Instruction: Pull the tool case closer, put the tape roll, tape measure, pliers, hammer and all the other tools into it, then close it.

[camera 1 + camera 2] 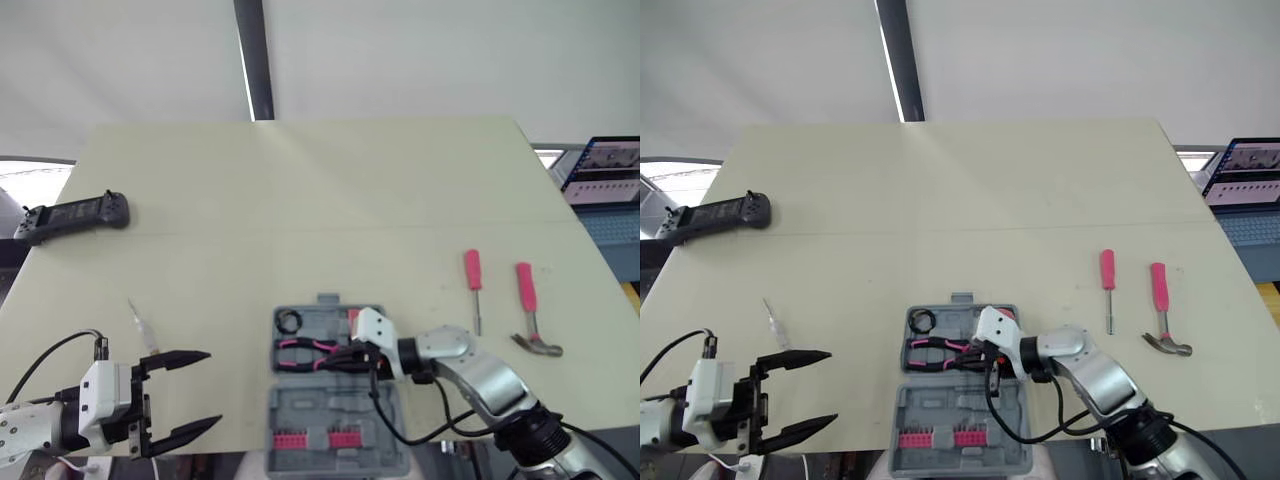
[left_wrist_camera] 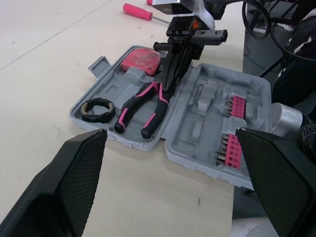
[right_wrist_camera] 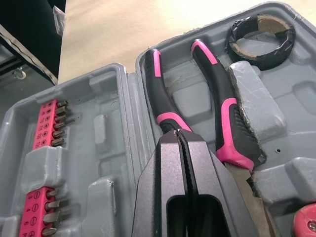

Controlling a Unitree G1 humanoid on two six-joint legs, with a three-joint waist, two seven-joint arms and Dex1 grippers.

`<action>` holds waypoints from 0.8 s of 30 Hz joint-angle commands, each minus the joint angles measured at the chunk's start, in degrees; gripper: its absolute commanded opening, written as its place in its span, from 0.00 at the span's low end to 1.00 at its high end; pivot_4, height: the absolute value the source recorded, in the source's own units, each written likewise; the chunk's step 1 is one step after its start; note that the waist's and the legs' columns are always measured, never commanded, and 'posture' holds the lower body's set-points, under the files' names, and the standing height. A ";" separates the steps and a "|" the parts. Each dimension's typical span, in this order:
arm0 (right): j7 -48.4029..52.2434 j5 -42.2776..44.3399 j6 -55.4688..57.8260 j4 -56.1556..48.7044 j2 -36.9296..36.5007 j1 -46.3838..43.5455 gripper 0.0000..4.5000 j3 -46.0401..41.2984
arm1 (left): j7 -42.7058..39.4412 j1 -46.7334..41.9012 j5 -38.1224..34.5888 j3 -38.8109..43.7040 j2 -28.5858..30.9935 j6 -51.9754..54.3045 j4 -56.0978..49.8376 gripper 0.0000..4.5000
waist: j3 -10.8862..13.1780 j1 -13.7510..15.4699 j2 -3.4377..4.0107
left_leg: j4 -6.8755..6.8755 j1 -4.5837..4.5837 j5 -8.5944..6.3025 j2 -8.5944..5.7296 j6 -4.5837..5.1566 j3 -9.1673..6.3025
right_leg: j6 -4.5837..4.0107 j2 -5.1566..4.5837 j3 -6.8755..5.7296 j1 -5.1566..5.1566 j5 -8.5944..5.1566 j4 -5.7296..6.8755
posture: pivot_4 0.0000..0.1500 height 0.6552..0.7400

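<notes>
Grey plastic tool case lies open at the near edge of the table, with rows of pink bits in its near half. The pliers sit in the far half, in front of the black tape roll and the pink tape measure. The right gripper hangs over the pliers with its fingers pressed together and nothing between them, tips right at one pink handle near the joint. The left gripper is spread wide over the table's near left edge, well apart from the case. A hammer and a screwdriver lie on the table right of the case.
</notes>
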 commanded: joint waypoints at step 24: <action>-1.86 -9.43 -0.24 6.36 -2.40 0.83 0.02 5.83 | 0.45 0.68 -0.52 -0.70 -0.43 -1.21 -0.56 1.00 | -0.19 -0.04 -0.14 | -0.19 0.39 -0.01 0.02 -0.04 -0.04 | -0.04 0.01 -0.02 0.39 -0.02 -0.15 | 1.00 1.00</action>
